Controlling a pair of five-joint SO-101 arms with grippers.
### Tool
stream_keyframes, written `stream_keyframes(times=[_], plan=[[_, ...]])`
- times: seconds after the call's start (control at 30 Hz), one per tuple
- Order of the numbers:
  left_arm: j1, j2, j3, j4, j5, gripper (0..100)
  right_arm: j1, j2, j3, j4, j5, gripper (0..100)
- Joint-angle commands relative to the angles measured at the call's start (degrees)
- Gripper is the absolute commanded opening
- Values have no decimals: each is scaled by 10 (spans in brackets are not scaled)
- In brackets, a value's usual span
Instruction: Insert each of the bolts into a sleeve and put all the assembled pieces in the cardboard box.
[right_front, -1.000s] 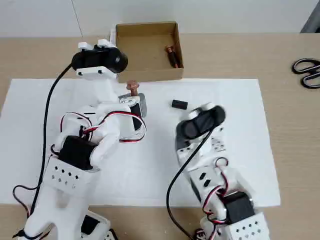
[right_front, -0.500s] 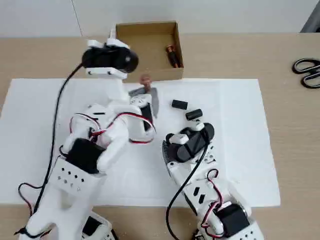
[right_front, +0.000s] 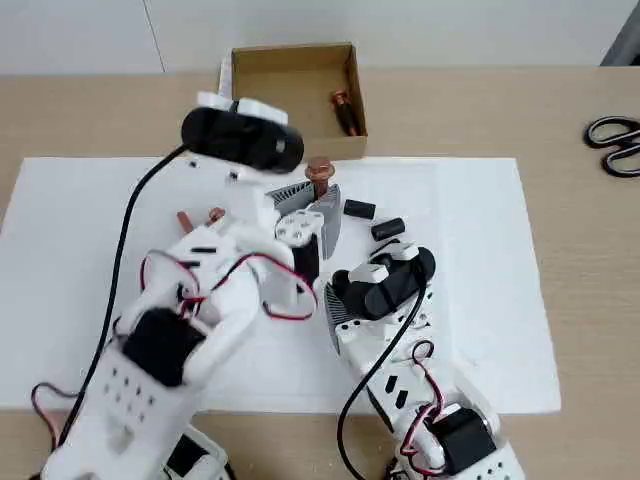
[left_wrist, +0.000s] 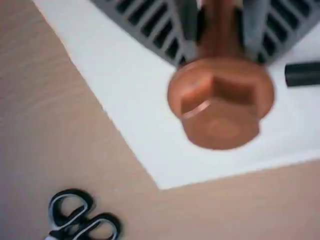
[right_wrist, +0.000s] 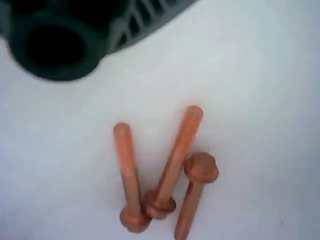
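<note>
My left gripper (right_front: 316, 196) is shut on a copper bolt (right_front: 319, 169), head up, just in front of the cardboard box (right_front: 262, 148). In the left wrist view the bolt's hex head (left_wrist: 220, 102) sticks out between the grey fingers (left_wrist: 252, 30). My right gripper (right_wrist: 55, 25) holds a black sleeve (right_wrist: 50, 46) by its side, the open end towards the camera, above three loose bolts (right_wrist: 165, 175) on the white paper. Two more black sleeves (right_front: 358, 210) (right_front: 388, 228) lie on the paper. One assembled piece (right_front: 345, 112) lies in the box.
White paper (right_front: 480, 300) covers the table's middle. Scissors (right_front: 615, 145) lie at the far right on the bare wood. Two of the loose bolts (right_front: 200, 216) peek out beside the left arm. The two arms stand close together at the centre.
The left arm has swung right with the bolt, along the box's front edge. The right arm has drawn back and turned left, uncovering a second sleeve on the paper.
</note>
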Motion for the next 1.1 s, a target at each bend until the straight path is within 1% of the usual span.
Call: stream_keyframes(times=[0.0, 0.1, 0.27, 0.33, 0.6, 0.73, 1.0, 1.07], plan=[[10, -44, 24, -19, -11, 6, -1, -8, -5, -10, -5, 4], [11, -57, 71, -39, -10, 6, -3, -8, -5, -10, -5, 4], [12, -84, 164, -150, -11, 6, -4, -8, -6, -9, -5, 4], [12, -92, 193, -171, -11, 6, -4, -8, -6, -9, -5, 4], [16, -106, 224, -181, -10, 6, -4, -8, -6, -10, -5, 4], [35, -106, 244, -198, -10, 6, -10, -8, -7, -12, -5, 4], [39, -106, 247, -194, -10, 6, -17, -8, -7, -13, -4, 4], [39, -106, 247, -179, -11, 6, -17, -8, -7, -13, -4, 4]])
